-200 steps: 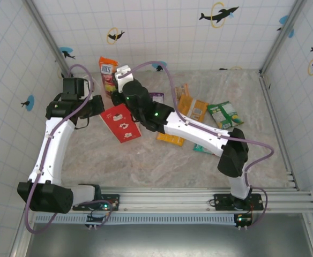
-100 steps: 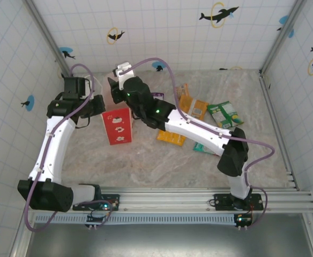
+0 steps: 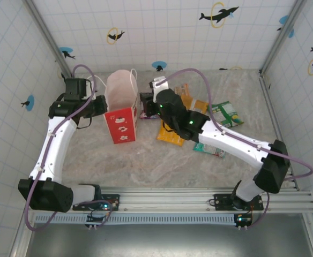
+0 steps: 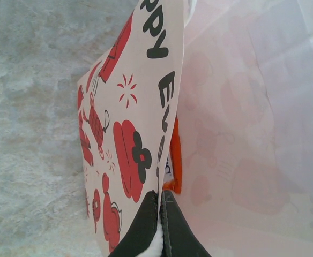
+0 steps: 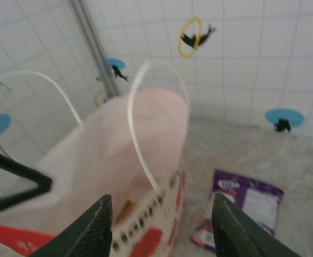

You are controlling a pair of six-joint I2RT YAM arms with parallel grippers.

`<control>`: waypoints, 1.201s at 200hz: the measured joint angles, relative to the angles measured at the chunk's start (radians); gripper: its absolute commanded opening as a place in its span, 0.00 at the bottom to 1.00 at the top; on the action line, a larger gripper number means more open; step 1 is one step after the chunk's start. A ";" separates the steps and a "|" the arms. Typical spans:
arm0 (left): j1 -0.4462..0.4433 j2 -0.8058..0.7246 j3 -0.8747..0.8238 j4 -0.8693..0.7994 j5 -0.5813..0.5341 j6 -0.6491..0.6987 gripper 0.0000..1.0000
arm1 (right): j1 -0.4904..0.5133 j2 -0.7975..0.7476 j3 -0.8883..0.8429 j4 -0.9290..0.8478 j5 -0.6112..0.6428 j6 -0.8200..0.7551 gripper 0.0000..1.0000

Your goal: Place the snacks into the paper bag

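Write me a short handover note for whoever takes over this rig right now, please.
Left gripper: shut on the paper bag wall, holding it upright.
Right gripper: open, empty, beside the bag's handles.
Done: one orange-edged packet shows inside the bag.
To do: purple packet, two orange packets, green packet and teal packet lie on the table right of the bag.

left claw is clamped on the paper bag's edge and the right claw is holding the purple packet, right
Not quite. The left claw is clamped on the edge of the paper bag, but the right claw is open and holds nothing; the purple packet lies on the table beside the bag, as the right wrist view shows.
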 measured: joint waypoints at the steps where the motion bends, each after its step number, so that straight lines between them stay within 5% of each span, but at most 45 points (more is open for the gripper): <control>1: 0.000 0.000 -0.001 0.001 0.001 0.000 0.02 | -0.001 -0.002 -0.003 -0.002 0.000 0.002 0.51; 38: -0.006 -0.012 -0.025 0.029 0.021 -0.022 0.49 | -0.036 -0.081 -0.141 -0.049 -0.014 0.068 0.54; 61: -0.006 -0.015 -0.014 0.019 -0.003 -0.029 0.59 | -0.055 -0.119 -0.192 -0.080 -0.034 0.100 0.56; 135: -0.006 -0.081 0.013 0.013 -0.026 -0.053 0.67 | -0.220 -0.216 -0.397 -0.138 -0.242 0.239 0.57; 203: -0.006 -0.098 0.013 0.013 -0.028 -0.056 0.66 | -0.487 -0.230 -0.563 -0.222 -0.480 0.309 0.60; 240: -0.006 -0.098 0.013 0.014 -0.024 -0.056 0.65 | -0.720 -0.316 -0.632 -0.323 -0.515 0.228 0.60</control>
